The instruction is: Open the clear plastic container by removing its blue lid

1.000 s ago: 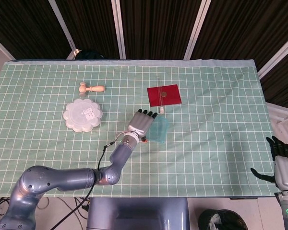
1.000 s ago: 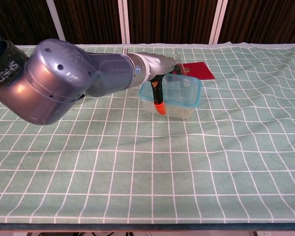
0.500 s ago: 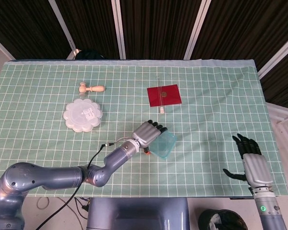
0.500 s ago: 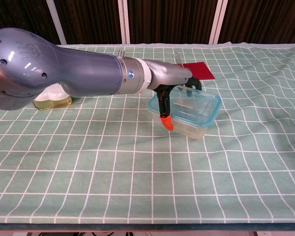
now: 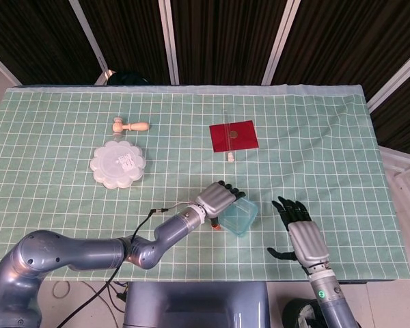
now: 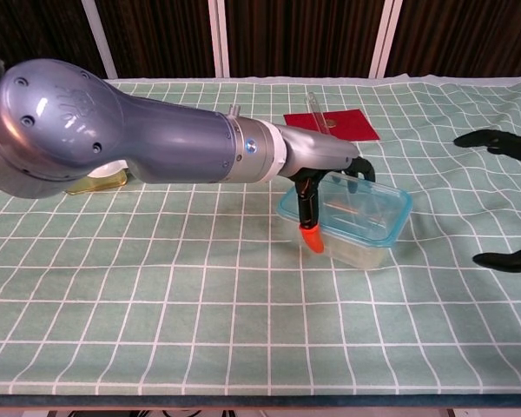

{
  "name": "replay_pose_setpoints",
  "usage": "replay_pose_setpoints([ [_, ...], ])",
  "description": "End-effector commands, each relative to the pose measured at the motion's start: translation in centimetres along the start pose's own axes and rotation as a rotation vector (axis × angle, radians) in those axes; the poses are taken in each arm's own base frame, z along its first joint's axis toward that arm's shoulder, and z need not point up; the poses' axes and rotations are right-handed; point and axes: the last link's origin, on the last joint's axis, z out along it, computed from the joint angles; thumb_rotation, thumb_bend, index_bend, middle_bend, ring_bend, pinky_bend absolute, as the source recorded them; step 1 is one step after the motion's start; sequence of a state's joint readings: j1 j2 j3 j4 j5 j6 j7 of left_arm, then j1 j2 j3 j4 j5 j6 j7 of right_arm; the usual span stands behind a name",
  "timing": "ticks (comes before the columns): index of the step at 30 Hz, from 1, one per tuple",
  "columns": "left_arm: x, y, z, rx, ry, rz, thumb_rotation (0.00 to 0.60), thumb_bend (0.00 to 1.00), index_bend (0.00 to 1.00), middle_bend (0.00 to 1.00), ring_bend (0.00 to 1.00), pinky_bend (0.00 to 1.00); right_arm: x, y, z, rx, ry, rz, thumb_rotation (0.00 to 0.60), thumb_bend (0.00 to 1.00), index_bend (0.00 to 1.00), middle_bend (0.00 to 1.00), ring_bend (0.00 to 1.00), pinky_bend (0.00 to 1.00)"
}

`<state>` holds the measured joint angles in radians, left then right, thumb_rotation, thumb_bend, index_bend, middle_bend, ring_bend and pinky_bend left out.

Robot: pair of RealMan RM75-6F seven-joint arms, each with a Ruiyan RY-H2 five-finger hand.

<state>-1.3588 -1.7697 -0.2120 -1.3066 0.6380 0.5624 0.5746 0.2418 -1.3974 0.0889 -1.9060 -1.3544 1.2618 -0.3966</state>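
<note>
Green gridded cloth covers the bench (image 5: 68,205); dark slatted wall behind.
Left hand (image 5: 219,201) grips the clear container (image 5: 238,217) near the front edge, fingers over its blue lid (image 6: 352,202), orange-tipped thumb (image 6: 311,236) against the near side; lid still on. Right hand (image 5: 303,232) hovers just beside it, released, fingers spread, holding nothing. Farther back: red square mat (image 5: 233,135), white scalloped dish (image 5: 118,163), small wooden piece (image 5: 130,125).
</note>
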Motion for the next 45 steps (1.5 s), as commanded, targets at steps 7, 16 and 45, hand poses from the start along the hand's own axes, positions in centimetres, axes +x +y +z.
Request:
replay_pose_setpoints([
  [7, -0.1, 0.7, 0.2, -0.011, -0.007, -0.007, 0.600, 0.04, 0.20, 0.26, 0.29, 0.37, -1.7, -2.6, 1.0, 0.017, -0.021, 0.040, 0.600, 0.26, 0.00, 0.00, 0.00, 0.00],
  [16, -0.4, 1.6, 0.2, -0.026, -0.013, -0.039, 0.600, 0.04, 0.20, 0.26, 0.29, 0.38, -3.4, -3.9, 1.2, 0.003, -0.038, 0.075, 0.600, 0.26, 0.00, 0.00, 0.00, 0.00],
  [45, -0.9, 2.3, -0.1, -0.039, -0.047, -0.033, 0.600, 0.04, 0.20, 0.26, 0.29, 0.38, -3.9, -3.1, 2.6, -0.071, 0.003, 0.114, 0.600, 0.26, 0.00, 0.00, 0.00, 0.00],
])
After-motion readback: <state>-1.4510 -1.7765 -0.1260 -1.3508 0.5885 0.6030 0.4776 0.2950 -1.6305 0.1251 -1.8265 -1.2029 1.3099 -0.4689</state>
